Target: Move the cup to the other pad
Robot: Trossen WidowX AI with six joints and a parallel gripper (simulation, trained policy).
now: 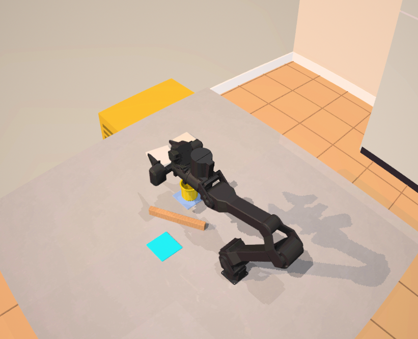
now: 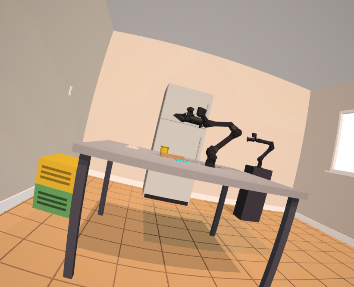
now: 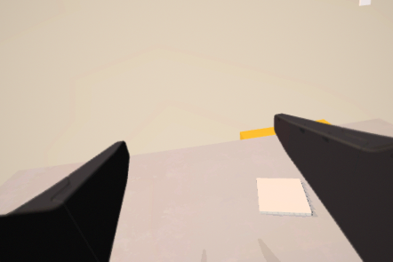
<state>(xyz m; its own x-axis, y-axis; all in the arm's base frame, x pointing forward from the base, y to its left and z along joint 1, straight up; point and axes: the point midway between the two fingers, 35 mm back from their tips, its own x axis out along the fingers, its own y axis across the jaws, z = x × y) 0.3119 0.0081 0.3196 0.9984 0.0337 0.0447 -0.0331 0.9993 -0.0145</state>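
Observation:
The yellow cup (image 1: 189,193) (image 2: 164,149) stands upright on the blue pad (image 1: 177,196), behind the wooden bar. The arm partly covers its rim in the top view, and marbles inside cannot be made out clearly. The cyan pad (image 1: 164,246) (image 2: 182,161) lies on the near side of the bar with nothing on it. My gripper (image 1: 161,149) (image 2: 174,115) (image 3: 201,135) is open and empty, high above the table and pointing roughly level, away from the arm's base. It is well clear of the cup, which is out of the wrist view.
A wooden bar (image 1: 176,218) (image 2: 171,156) lies between the two pads. Two pale flat squares, one (image 1: 158,154) (image 3: 284,195) nearer and one (image 1: 184,137) farther, lie beyond the cup. A yellow cabinet (image 1: 146,104) (image 2: 57,173) stands past the table's edge.

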